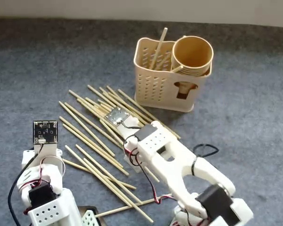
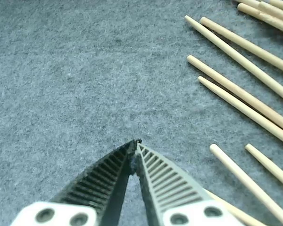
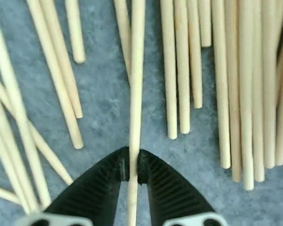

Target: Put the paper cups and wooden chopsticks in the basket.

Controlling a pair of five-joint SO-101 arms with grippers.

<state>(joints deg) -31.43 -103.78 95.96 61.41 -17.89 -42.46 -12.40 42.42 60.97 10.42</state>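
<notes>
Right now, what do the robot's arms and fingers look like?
Both arms, the left arm and the right arm, are chunky white plastic with rows of little holes, black motors, and red and black wires looping along them. The fingers of the left gripper and right gripper are black, pointed wedges with ribbed sides.

Pale tan chopsticks (image 3: 137,70), cream basket (image 1: 153,89) with dotted holes, yellow-tan paper cups (image 1: 192,55), grey carpet (image 1: 37,70).

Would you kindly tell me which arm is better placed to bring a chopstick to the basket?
Right: the right gripper is shut on a chopstick; the left gripper is shut over bare carpet.
</notes>
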